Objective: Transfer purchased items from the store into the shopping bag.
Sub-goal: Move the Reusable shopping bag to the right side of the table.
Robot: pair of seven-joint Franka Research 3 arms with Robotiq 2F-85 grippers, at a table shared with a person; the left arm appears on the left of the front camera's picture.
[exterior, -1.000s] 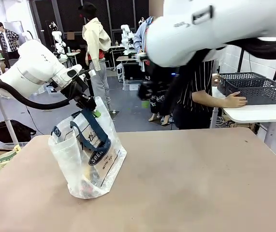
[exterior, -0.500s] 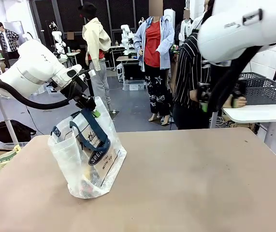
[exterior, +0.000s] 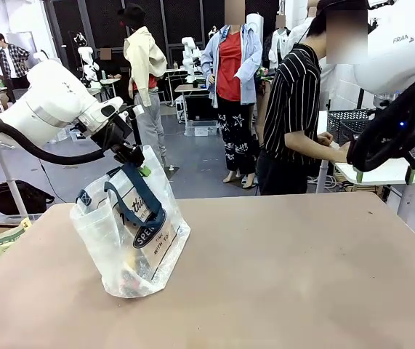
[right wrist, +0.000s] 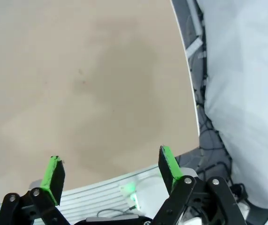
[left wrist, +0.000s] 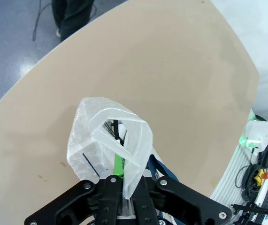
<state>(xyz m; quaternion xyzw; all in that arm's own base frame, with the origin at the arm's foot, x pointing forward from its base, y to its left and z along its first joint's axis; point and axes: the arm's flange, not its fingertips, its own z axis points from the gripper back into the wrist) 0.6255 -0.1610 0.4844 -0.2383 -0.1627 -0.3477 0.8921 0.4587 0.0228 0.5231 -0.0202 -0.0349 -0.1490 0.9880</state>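
Translucent crinkly shopping bag (exterior: 131,236) stands on the matte tan table (exterior: 280,276). Left gripper (exterior: 136,161) pinches its rim; right gripper (right wrist: 110,173) spread wide, holding nothing.

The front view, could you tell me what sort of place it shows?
Probably a robotics lab or data-collection room: further white robot arms stand at tables behind, a person works by a dark lattice basket, and the left gripper holds a shopping bag on a plain table.
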